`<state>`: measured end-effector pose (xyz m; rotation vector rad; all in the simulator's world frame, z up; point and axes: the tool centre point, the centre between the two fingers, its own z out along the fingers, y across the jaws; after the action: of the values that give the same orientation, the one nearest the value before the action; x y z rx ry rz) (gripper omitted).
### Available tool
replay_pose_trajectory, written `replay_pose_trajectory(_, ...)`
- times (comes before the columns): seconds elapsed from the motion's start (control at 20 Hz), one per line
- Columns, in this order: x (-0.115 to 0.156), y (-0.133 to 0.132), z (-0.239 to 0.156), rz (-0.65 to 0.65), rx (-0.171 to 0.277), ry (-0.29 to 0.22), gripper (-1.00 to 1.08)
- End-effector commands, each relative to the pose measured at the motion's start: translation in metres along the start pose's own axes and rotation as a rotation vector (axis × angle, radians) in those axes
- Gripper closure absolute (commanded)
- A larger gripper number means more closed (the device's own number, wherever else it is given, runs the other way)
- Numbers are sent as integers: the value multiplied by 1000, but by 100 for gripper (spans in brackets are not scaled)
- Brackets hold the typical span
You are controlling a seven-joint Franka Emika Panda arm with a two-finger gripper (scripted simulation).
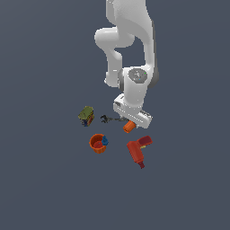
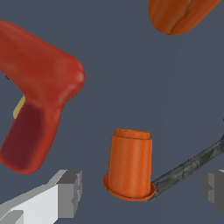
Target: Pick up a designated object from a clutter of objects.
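Note:
The small plain orange cylinder (image 1: 129,126) lies on the floor just under my hand; in the wrist view it (image 2: 129,164) sits between my two fingertips, apart from both pads. My gripper (image 2: 142,188) is open, one finger (image 2: 70,192) on one side and the other finger (image 2: 213,186) on the far side. The thin dark wrench (image 2: 192,166) touches the cylinder's rim. In the exterior view the hand (image 1: 132,112) hides the fingers.
The red drill (image 1: 138,152) (image 2: 37,92) lies close beside the cylinder. The larger orange cup with a blue piece (image 1: 98,143) (image 2: 179,15) is at the exterior view's left. A green-orange box (image 1: 86,116) stands beyond the wrench (image 1: 110,119).

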<state>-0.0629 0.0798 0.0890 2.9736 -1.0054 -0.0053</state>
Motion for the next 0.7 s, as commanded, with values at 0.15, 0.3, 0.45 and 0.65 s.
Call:
replay_pose_trajectory(0.15, -5, 1, 7, 31, 3, 2, -92)
replay_pose_trajectory(0.3, -5, 1, 7, 30, 3, 2, -92)
replay_pose_trajectory(0.45, -5, 1, 10, 30, 3, 2, -92)
replay_pose_trajectory(0.65, -6, 1, 20, 31, 3, 2, -92)
